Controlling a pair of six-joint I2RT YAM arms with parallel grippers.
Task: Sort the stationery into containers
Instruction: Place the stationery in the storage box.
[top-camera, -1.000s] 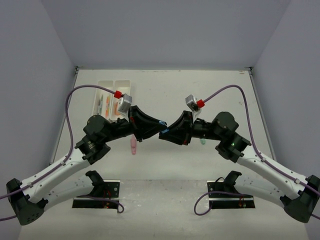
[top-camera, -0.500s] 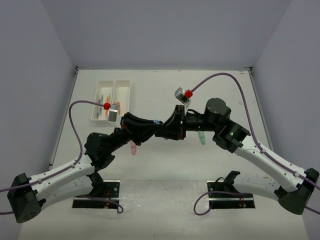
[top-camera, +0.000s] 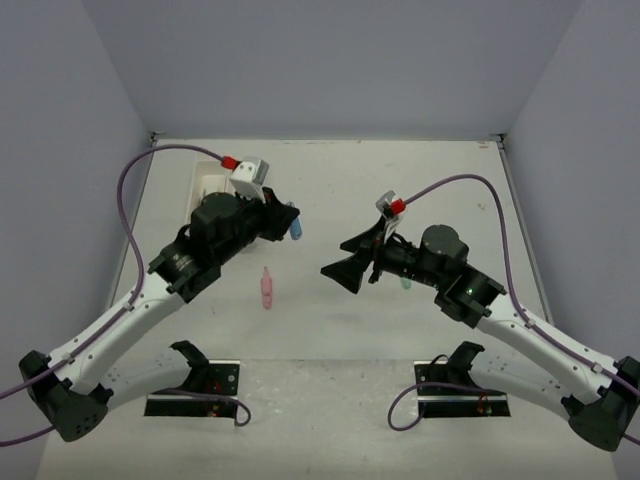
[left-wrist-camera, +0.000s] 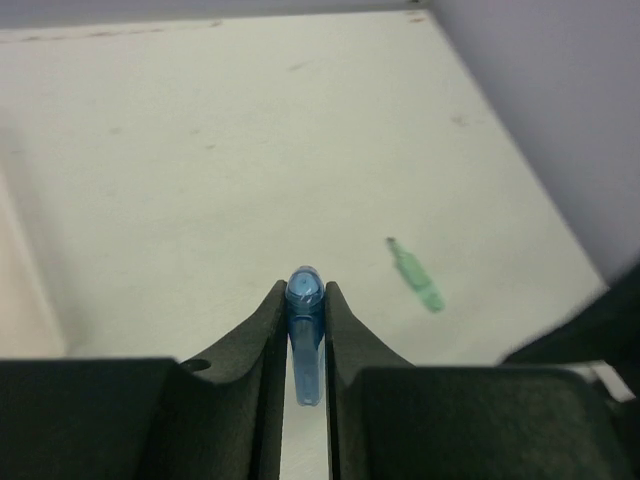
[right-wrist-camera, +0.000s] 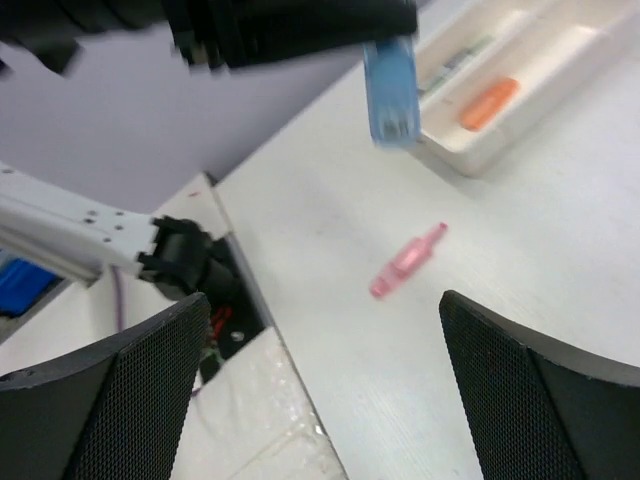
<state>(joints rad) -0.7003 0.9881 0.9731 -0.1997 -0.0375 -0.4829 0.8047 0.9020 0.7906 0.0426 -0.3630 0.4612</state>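
Observation:
A stubby blue plastic piece (left-wrist-camera: 305, 325) is clamped between the fingers of my left gripper (left-wrist-camera: 303, 292), which is shut on it. The top view shows this blue piece (top-camera: 295, 226) in the air just right of the white containers (top-camera: 207, 182), which the left arm mostly hides. My right gripper (top-camera: 345, 258) is wide open and empty over the table's middle. A pink piece (top-camera: 266, 288) lies between the arms. A green piece (top-camera: 405, 283) lies by the right arm. In the right wrist view the blue piece (right-wrist-camera: 390, 90) hangs beside the containers (right-wrist-camera: 530, 75), which hold an orange piece (right-wrist-camera: 490, 103).
Thin pens (right-wrist-camera: 455, 62) lie in the containers' far compartment. The pink piece (right-wrist-camera: 408, 260) lies on bare table ahead of my right gripper (right-wrist-camera: 322, 300). The green piece (left-wrist-camera: 417, 278) lies right of the table's middle. Two black base brackets (top-camera: 205, 385) stand at the near edge.
Both grippers met at the middle on the blue piece. The right gripper has since opened and drawn back right, and the left arm has swung back toward the containers with the piece.

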